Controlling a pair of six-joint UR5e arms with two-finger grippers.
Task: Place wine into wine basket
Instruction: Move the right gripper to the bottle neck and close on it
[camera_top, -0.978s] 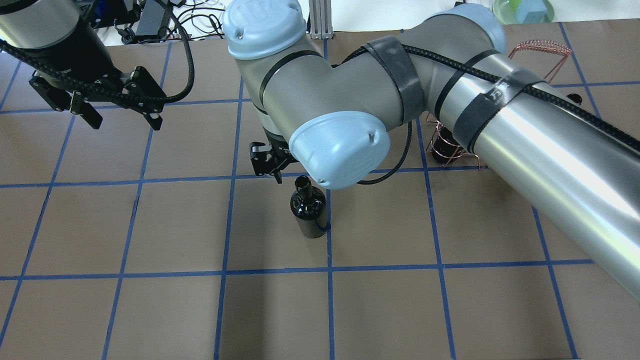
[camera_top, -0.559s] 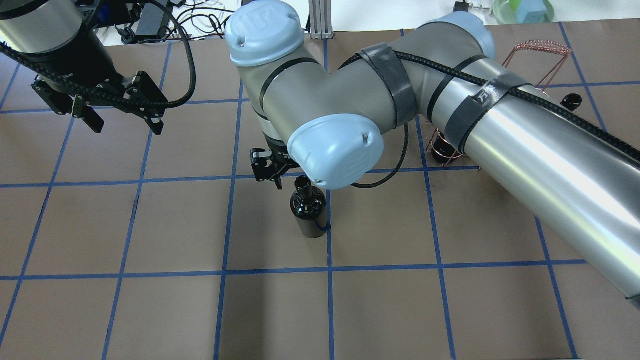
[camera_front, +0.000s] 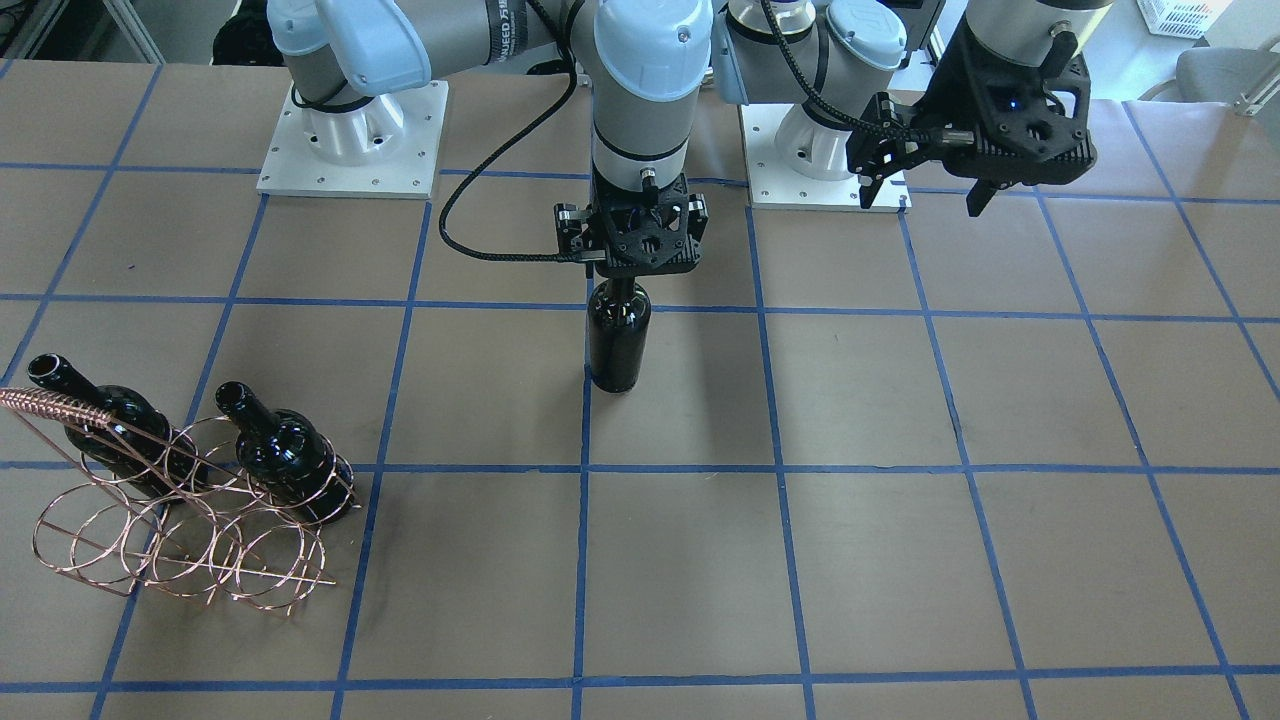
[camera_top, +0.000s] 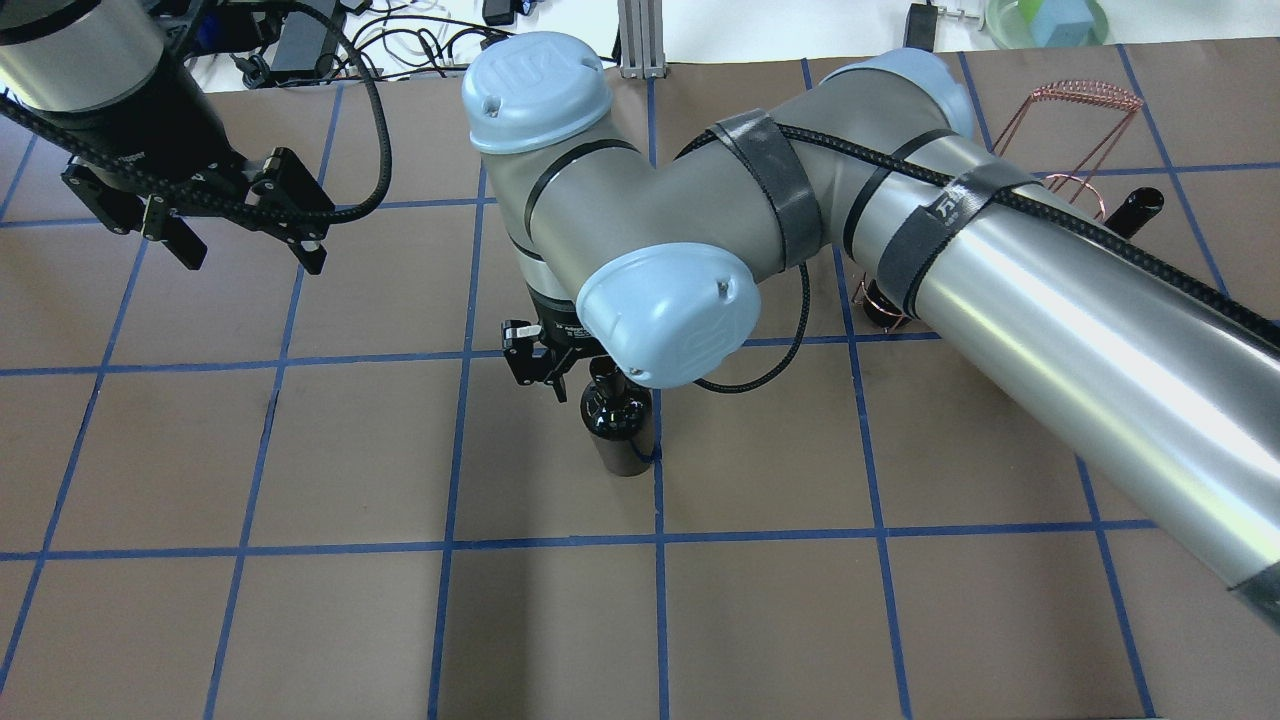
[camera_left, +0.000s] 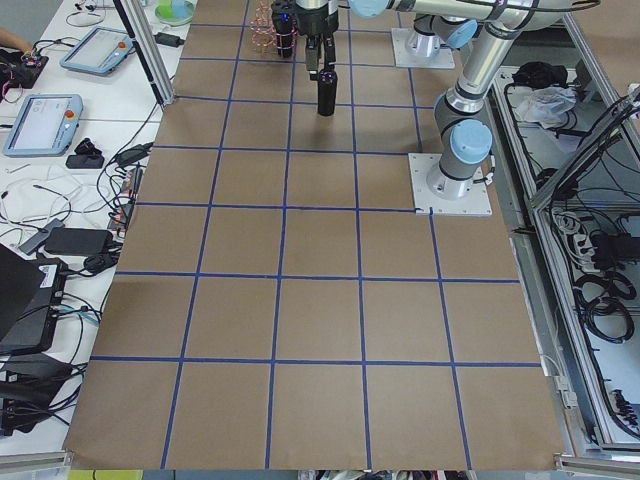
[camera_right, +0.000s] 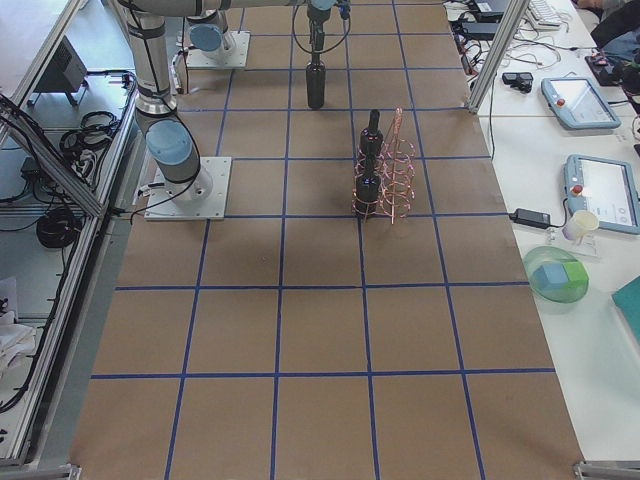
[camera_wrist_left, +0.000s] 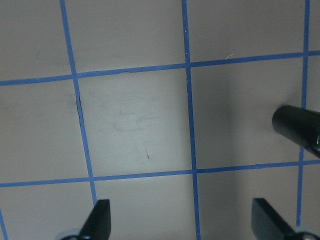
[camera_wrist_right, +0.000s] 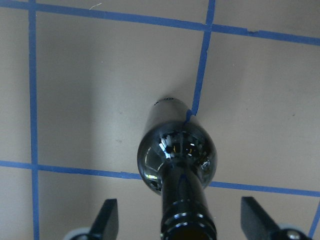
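Note:
The wine bottle (camera_front: 618, 340), glossy near-black, stands upright mid-table on a blue tape line; it also shows in the overhead view (camera_top: 620, 425). My right gripper (camera_front: 630, 268) hangs straight over it. In the right wrist view the bottle (camera_wrist_right: 177, 150) sits below and its neck lies between the open fingers (camera_wrist_right: 107, 217), apart from both. The copper wire wine basket (camera_front: 180, 530) stands far off on my right and holds two alike bottles (camera_front: 285, 450). My left gripper (camera_top: 248, 250) is open and empty, raised at the far left.
The table is brown paper (camera_top: 300, 620) with a blue tape grid. Both arm bases (camera_front: 350, 140) are bolted at the robot's edge. My right forearm (camera_top: 1050, 300) hides most of the basket in the overhead view; its handle (camera_top: 1078, 97) and a few wire coils show. Cables and a green bowl (camera_top: 1045, 20) lie beyond the far edge.
My right gripper has come down and closer over the bottle, so the neck now sits between its fingers. The left gripper has barely shifted.

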